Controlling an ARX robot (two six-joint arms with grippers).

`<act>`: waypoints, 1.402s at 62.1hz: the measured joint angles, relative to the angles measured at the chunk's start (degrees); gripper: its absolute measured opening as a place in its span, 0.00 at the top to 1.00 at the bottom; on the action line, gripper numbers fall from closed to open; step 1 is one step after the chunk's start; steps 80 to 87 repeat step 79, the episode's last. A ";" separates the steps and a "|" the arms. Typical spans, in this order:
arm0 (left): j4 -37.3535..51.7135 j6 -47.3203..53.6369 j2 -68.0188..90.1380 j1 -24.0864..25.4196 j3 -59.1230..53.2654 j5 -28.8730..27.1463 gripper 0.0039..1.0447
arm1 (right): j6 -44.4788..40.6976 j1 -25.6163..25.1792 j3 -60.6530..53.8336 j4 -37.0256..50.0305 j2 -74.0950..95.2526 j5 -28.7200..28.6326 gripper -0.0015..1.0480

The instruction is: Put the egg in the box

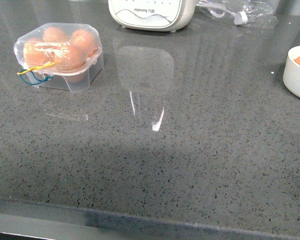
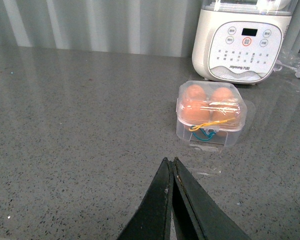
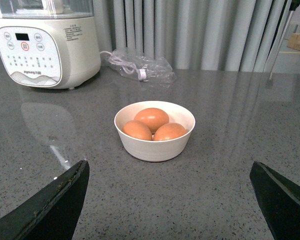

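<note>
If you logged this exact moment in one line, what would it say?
box: lid shut, eggs inside | bowl: three eggs | left pincer: shut, empty | right pincer: open, facing bowl

In the front view we see the box [image 1: 59, 54] on the counter [image 1: 155, 165] at upper left, the appliance [image 1: 151, 12] behind at top centre, and the bowl [image 1: 299, 71] at the right edge, holding eggs [image 3: 152, 125].

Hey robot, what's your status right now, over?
Left hand shut, empty. Right hand open, facing bowl with three eggs. Box closed, more than four eggs inside. Nothing in the way.
</note>
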 joint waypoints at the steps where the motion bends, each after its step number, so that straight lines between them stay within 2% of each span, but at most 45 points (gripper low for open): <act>1: 0.00 0.00 0.00 0.00 0.00 -0.02 0.97 | 0.00 0.00 0.00 0.00 0.00 0.00 0.07; 14: 0.00 -0.04 0.00 0.00 0.00 -0.02 0.96 | 0.00 0.00 0.00 0.00 0.00 0.00 0.07; 16: 0.00 -0.02 0.00 0.00 0.00 -0.02 0.91 | 0.00 0.00 0.00 0.00 0.00 0.00 0.07; 28: 0.00 -0.02 0.00 0.00 0.00 -0.02 0.47 | 0.00 0.00 0.00 0.00 0.00 0.02 0.07; 33: 0.00 -0.02 0.00 0.00 0.00 0.00 0.36 | 0.00 0.00 0.00 0.00 0.00 0.00 0.07; 43: 0.00 -0.02 0.00 0.00 0.00 -0.02 0.07 | 0.00 0.00 0.00 0.00 0.00 0.00 0.07; 45: 0.00 0.04 0.00 0.00 0.00 -0.02 0.05 | 0.00 0.00 0.00 0.00 0.00 0.00 0.07; 49: 0.00 0.00 0.00 0.00 0.00 -0.02 0.07 | 0.00 0.00 0.00 0.00 0.00 0.02 0.07; 87: 0.00 0.00 0.00 0.00 0.00 -0.02 0.06 | 0.00 0.00 0.00 0.00 0.00 0.02 0.07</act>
